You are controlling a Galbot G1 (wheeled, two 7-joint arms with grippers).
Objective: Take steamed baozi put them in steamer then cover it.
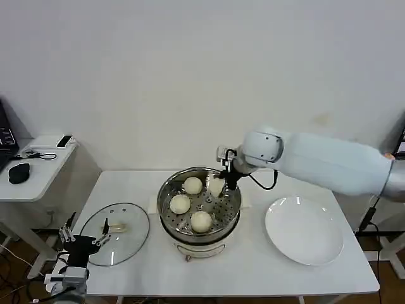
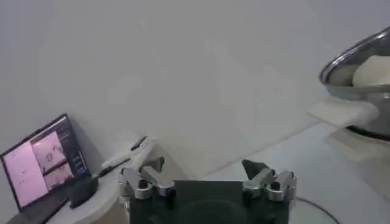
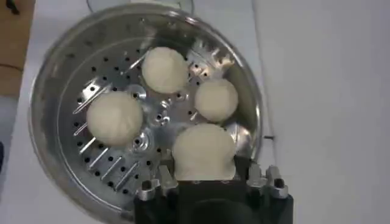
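Right arm: smooth white cylindrical shell, rounded white joint housing at the wrist end, grey collar at the shoulder end. Black cable looped beneath the wrist housing. Right gripper: black body; in the right wrist view, silver knuckle brackets fastened with dark screws. Left gripper: black block body, silver finger links, light grey mount below. In the left wrist view: dark pointed fingertips on silver hinged links with black screw heads.

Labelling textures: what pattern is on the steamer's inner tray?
Rows of small round holes across the shiny steel perforated tray; clearest in the right wrist view.
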